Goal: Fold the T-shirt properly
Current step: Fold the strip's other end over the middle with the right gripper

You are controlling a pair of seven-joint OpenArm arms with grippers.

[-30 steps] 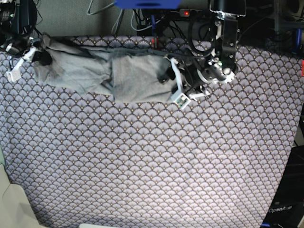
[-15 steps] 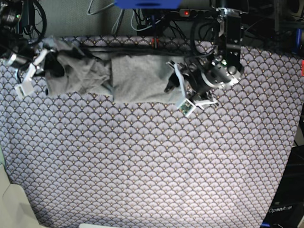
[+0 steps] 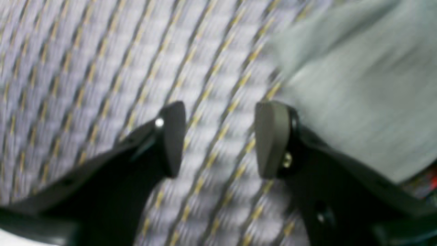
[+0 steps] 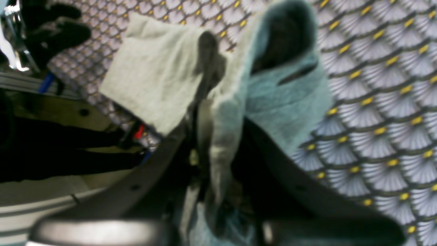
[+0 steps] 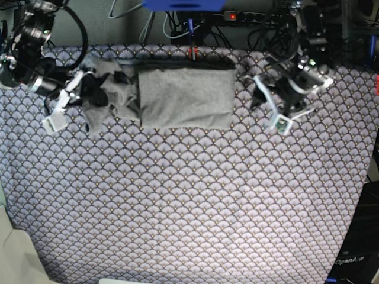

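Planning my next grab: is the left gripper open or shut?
Open: its fingers stand apart over bare tablecloth, the T-shirt beside them, ungripped.

The left gripper (image 5: 259,93) sits at the upper right of the base view, its fingers (image 3: 172,136) spread apart with nothing between them. The right gripper (image 5: 89,94), at the upper left, has its fingers (image 4: 201,136) clamped on a fold of the T-shirt (image 5: 183,97), wrist angled inward.

L black two-finger gripper (image 3: 220,140), jaws apart w/ nothing between, over purple-grey fan-scale patterned tablecloth (image 3: 102,68); light heather-grey cotton T-shirt (image 3: 358,85) just right of it.
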